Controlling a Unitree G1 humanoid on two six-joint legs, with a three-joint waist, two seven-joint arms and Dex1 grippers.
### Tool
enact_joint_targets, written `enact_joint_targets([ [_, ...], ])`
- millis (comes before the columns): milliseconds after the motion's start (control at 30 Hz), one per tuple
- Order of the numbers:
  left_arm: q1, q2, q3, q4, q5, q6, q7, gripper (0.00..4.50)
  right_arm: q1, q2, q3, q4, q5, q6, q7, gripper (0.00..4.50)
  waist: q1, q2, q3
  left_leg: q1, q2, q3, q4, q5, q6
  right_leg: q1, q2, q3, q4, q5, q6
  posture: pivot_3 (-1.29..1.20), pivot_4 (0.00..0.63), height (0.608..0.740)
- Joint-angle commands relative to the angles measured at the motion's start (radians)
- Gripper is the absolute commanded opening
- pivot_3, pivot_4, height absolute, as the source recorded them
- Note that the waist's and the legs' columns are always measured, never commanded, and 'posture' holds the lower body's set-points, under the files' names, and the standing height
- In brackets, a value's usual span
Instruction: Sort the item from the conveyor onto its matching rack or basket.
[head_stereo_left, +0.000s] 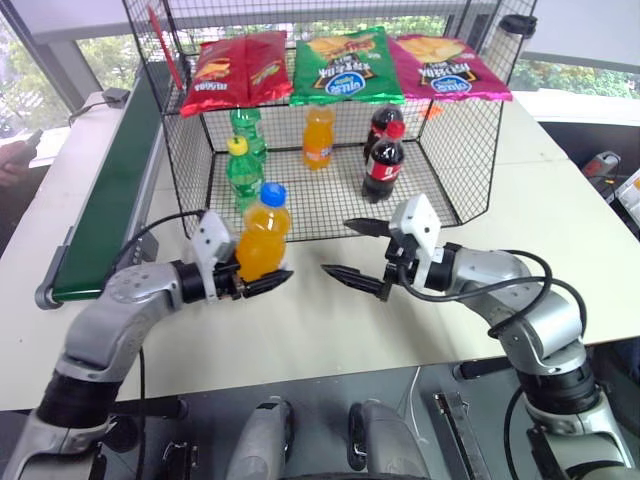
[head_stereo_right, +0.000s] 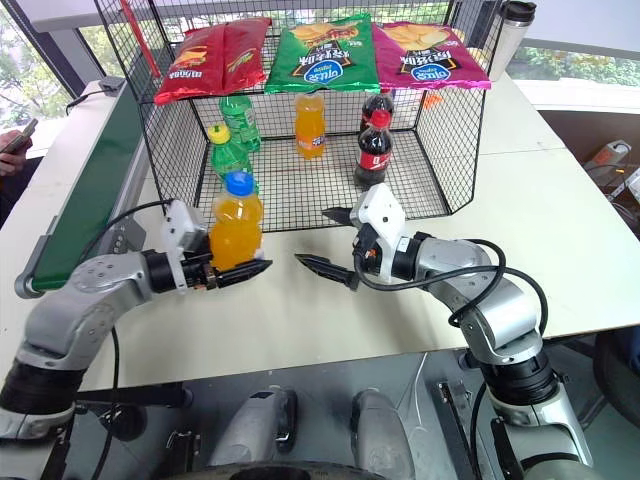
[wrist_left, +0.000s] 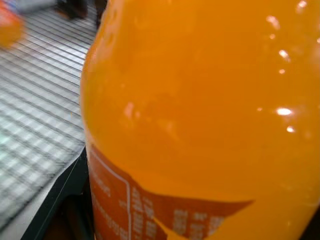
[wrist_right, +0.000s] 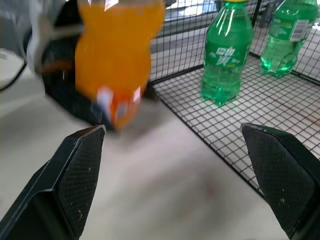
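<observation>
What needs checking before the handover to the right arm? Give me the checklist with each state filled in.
1. Left gripper shut on the blue-capped orange soda bottle: ok.
2. Bottle upright, off the table: ok.
3. Right gripper jaws wide open, facing the bottle: ok.
4. Gap between the right gripper and the bottle free of other things: ok.
5. Wire-mesh basket front open, bare floor beside the orange-capped orange bottle: ok.
6. Firmness of the left gripper's hold: cannot tell.
</observation>
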Motion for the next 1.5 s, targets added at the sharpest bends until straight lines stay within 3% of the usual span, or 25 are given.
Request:
enact_joint_targets([
  [33,-0.061,-0.027,-0.026,0.016,0.035,-0.075,-0.054,3.08,-0.038,0.028,-0.006,-0.004,0.012,0.004,-0.022,4.5,0.0,0.0,0.0,0.0,0.0,0.0,0.0,0.0,0.0,0.0,0.0,0.0,0.0,0.0,0.0,0.0,0.15,0.739],
  [300,-0.13,-0.102,-0.081,0.093,0.087,-0.118,-0.114,3.08,-0.112,0.109,-0.01,0.043,0.031,0.046,-0.066,4.5,-0.002,0.0,0.0,0.0,0.0,0.0,0.001,0.0,0.0,0.0,0.002,0.0,0.002,0.0,0.001,0.0,0.15,0.739],
  [900,-0.196,-0.199,-0.104,0.168,0.155,-0.154,-0.15,3.08,-0.144,0.152,0.007,0.026,0.067,0.098,-0.068,4.5,-0.003,0.0,0.0,0.0,0.0,0.0,0.001,0.0,0.0,0.0,0.002,0.0,0.003,0.001,0.002,0.0,0.15,0.739],
  [1000,-0.202,-0.207,-0.101,0.172,0.158,-0.153,-0.148,3.08,-0.144,0.153,0.005,0.036,0.069,0.094,-0.064,3.7,-0.002,0.0,0.0,0.0,0.0,0.0,0.001,0.0,0.0,0.0,0.002,0.0,0.003,0.001,0.002,0.0,0.15,0.739],
  [1067,-0.205,-0.211,-0.099,0.175,0.16,-0.155,-0.147,3.08,-0.144,0.155,0.004,0.041,0.07,0.091,-0.062,2.72,-0.003,0.0,0.0,0.0,0.0,0.0,0.001,0.0,0.0,0.0,0.002,0.0,0.003,0.001,0.002,0.0,0.15,0.739],
  [1100,-0.206,-0.212,-0.098,0.176,0.161,-0.155,-0.145,3.08,-0.143,0.156,0.002,0.041,0.073,0.091,-0.061,2.54,-0.003,0.0,0.0,0.0,0.0,0.0,0.001,0.0,0.0,0.0,0.002,0.0,0.003,0.001,0.002,0.0,0.15,0.739],
  [1500,-0.176,-0.185,-0.07,0.157,0.15,-0.105,-0.131,3.08,-0.135,0.147,-0.012,0.031,0.084,0.093,-0.052,2.52,-0.003,0.0,0.0,0.0,0.0,0.0,0.001,0.0,0.0,0.0,0.002,0.0,0.004,0.001,0.002,0.0,0.15,0.739],
])
